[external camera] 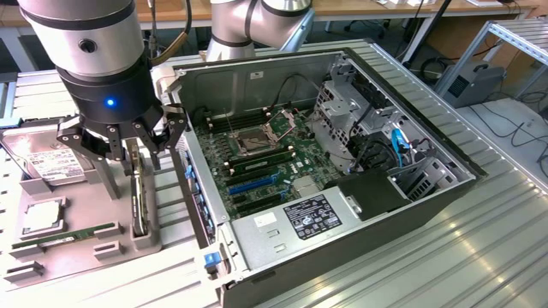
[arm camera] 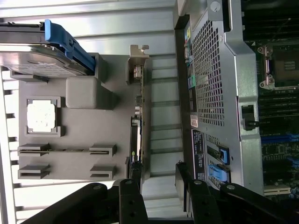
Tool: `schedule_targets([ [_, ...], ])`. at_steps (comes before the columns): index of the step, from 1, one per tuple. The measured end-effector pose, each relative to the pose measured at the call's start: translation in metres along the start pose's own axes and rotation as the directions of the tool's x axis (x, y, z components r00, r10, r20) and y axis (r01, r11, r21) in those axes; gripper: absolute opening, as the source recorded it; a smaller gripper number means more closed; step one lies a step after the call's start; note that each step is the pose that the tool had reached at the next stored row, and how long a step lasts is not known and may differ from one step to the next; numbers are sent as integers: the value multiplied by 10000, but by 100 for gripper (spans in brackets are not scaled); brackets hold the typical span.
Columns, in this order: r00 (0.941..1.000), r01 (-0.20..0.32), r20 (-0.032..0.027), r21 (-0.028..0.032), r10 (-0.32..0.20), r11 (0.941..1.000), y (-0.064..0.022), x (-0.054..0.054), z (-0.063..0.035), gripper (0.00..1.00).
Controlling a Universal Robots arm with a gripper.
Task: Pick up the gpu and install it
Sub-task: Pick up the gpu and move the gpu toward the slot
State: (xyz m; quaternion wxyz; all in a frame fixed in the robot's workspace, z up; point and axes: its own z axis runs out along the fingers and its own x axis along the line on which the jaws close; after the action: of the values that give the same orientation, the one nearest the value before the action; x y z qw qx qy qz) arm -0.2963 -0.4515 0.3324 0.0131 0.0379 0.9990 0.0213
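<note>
Exterior view: tool (external camera: pixel 135 153) hangs over the grey moulded parts tray (external camera: pixel 111 247) with its jaws spread wide and nothing gripped. The gpu (external camera: pixel 138 205), a thin dark card with a silvery metal end bracket, stands on edge in a tray slot right under the tool. It runs lengthways in line with the gap between the jaws. No contact is visible, and I can't judge the height of the tool above the card's top edge.

Wrist view: tool (arm camera: pixel 159 198) shows black fingers (arm camera: pixel 128 200) wide apart. The gpu (arm camera: pixel 140 112) is seen edge-on below them. It lies much nearer one finger than the other, with a clear gap to the far one. Its bracket is at the end toward the hard drive.

Beside the tool, on the side away from the case, the same tray holds three parts:
- a silver boxy hard drive with a white label and blue carrier (external camera: pixel 47 160)
- a square silver processor chip (external camera: pixel 43 218) in its pocket
- a narrow green memory stick (external camera: pixel 64 234) held in clips

All three are well apart from the fingers.

On the tool's other side, just past the gpu slot, sits the open dark-grey PC case (external camera: pixel 360 256). Its side panel is off, exposing the green motherboard (external camera: pixel 265 160) with blue expansion slots. The case's perforated rear panel (arm camera: pixel 219 93) faces the tray.

Tray and case both rest on the ribbed aluminium counter (external camera: pixel 462 250).
</note>
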Motion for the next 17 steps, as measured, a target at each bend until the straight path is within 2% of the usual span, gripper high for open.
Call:
schedule_targets([
  [17, 10000, 0, -1, 0, 0, 10000, -3, 2, 73, 42],
])
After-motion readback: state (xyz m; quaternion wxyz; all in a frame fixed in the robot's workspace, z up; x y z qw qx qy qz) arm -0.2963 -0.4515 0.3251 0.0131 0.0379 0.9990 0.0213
